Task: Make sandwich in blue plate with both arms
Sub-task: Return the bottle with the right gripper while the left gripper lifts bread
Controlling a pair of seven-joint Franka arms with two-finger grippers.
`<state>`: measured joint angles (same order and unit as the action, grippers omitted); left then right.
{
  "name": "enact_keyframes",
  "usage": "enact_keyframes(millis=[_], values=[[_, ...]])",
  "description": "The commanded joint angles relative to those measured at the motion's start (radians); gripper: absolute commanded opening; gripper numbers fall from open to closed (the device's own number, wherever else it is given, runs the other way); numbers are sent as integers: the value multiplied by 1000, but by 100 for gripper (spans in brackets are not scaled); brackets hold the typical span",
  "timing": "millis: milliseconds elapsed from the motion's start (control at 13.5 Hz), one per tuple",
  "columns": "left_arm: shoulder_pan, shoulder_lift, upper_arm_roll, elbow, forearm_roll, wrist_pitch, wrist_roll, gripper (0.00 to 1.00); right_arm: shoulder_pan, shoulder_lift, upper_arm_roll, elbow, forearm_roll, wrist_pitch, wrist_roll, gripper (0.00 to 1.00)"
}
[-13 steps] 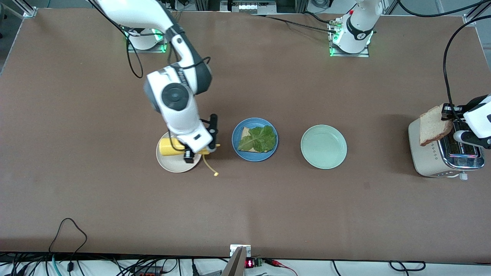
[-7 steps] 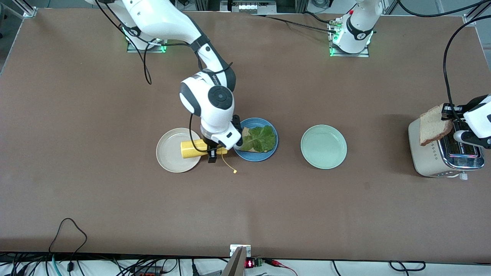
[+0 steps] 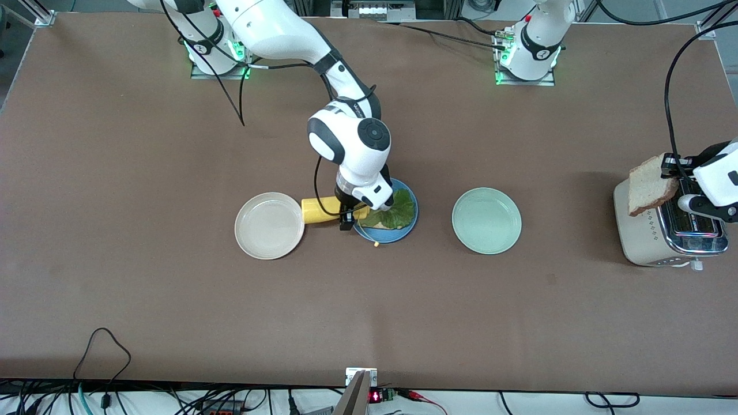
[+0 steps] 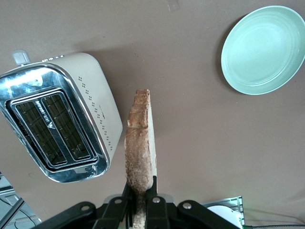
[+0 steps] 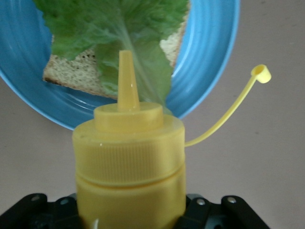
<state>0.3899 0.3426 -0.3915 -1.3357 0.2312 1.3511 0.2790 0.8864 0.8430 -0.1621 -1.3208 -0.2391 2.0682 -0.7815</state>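
Yellow plastic fills the right end effector (image 3: pixel 346 219), which is clamped round the body of a squeeze bottle (image 5: pixel 128 162) held on its side over the rim of the blue plate (image 3: pixel 410 226), the tapered nozzle aimed at the food, presumably so sauce can go on before the top slice arrives; its cap (image 5: pixel 261 73) dangles open on a thin flexible tether. Under the nozzle lies the unfinished sandwich: one squarish slice of coarse, brown-crusted bread (image 5: pixel 71 72) with a crinkled, veined green lettuce leaf (image 3: pixel 400 210) over it, both resting in the glossy, shallow, raised-rim plate near the middle of the brown matte surface (image 3: pixel 173 300). The left end effector (image 4: pixel 143 202) is closed tight on the lower edge of a second bread slice (image 4: pixel 141 148), held edge-up above the toaster (image 3: pixel 646 242) at the left arm's end, likely kept ready as the lid of the sandwich. That toaster is a rounded cream shell with a mirror-bright chrome top and two empty slots. A pale mint-green plate (image 3: pixel 486 221) sits between toaster and blue plate, and a cream-white plate (image 3: pixel 269 225) lies toward the right arm's end; both are smooth and bare
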Motion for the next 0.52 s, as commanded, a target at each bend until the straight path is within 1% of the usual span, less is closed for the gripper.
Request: enact_keyframes(millis=[0, 297, 445], values=[[1, -10, 2, 12, -12, -23, -4, 1, 32, 25, -36, 43, -54, -60, 50, 0], [-2, -10, -1, 12, -13, -41, -4, 1, 40, 25, -39, 49, -62, -115, 48, 0], [-3, -10, -1, 12, -15, -43, -7, 1, 30, -19, -45, 107, -46, -222, 35, 0]])
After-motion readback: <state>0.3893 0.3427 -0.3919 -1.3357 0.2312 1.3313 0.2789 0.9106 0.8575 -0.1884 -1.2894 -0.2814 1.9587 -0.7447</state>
